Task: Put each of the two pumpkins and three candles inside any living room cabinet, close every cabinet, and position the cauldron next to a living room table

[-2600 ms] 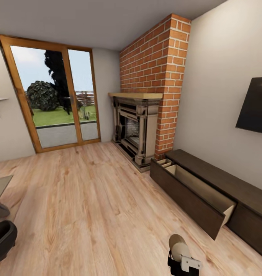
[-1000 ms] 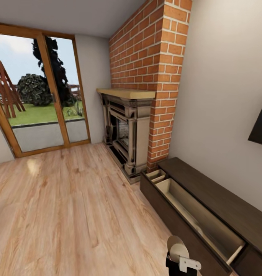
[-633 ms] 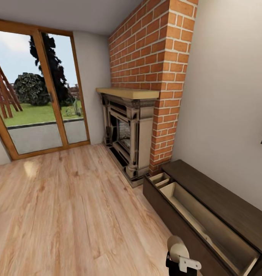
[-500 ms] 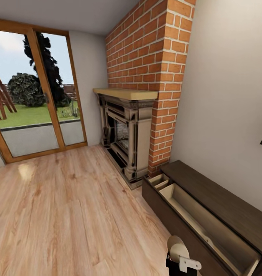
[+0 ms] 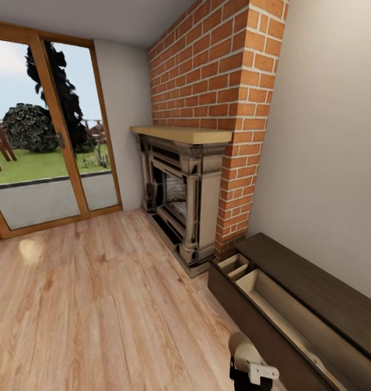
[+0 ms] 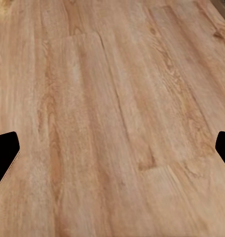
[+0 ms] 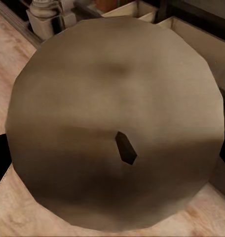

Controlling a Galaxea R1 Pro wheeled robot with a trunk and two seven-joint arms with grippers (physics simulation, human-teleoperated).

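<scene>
My right gripper (image 5: pixel 249 374) is low in the head view, shut on a beige candle (image 5: pixel 241 345). In the right wrist view the candle's round top (image 7: pixel 93 113) with its dark wick (image 7: pixel 126 148) looms close. Just right of it runs the long dark brown cabinet (image 5: pixel 310 282), its pale-lined drawer (image 5: pixel 286 312) pulled open. Past the candle a sliver of orange (image 7: pixel 103 4) shows behind a beige compartment; it is the brick chimney. My left gripper (image 6: pixel 112 148) hangs open over bare floor. The cauldron is out of view.
A brick chimney (image 5: pixel 218 70) with a stone fireplace (image 5: pixel 177 190) stands just beyond the cabinet's far end. A glass patio door (image 5: pixel 39 141) is at the left. Wooden floor (image 5: pixel 98 304) spreads wide to the left of the cabinet.
The camera has travelled forward and turned, so fireplace and cabinet look nearer and the black cauldron has left the picture at the left. The candle stays in my right gripper.
</scene>
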